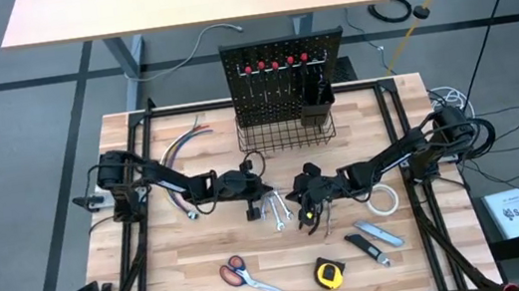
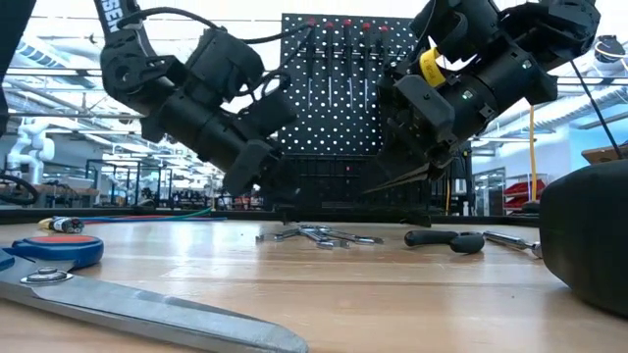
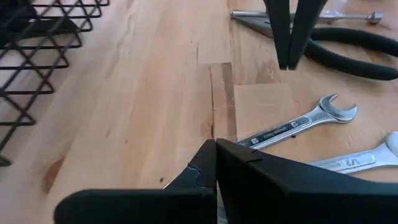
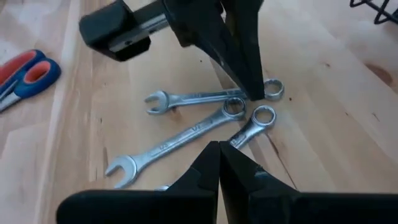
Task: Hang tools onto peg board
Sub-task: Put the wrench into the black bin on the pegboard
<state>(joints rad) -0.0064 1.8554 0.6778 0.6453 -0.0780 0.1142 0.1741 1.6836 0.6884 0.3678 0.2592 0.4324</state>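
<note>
I hold both claws pressed together, empty, over the wrenches [image 1: 277, 209] at table centre: left gripper [image 1: 252, 210], right gripper [image 1: 306, 212]. Board [image 1: 283, 74] at twelve o'clock. Next: open, pinch one wrench.

Just past the shut left gripper [image 3: 216, 163] — wire basket [image 3: 37, 56] cut by edge; second wrench [image 3: 357, 160] only half seen.

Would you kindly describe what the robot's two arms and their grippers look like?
Both arms are matte black, blocky and jointed, with black cables looping along them. The left gripper and right gripper each end in two flat, tapering black fingers. A yellow label and small green lights show on the right arm in the low view.
</note>
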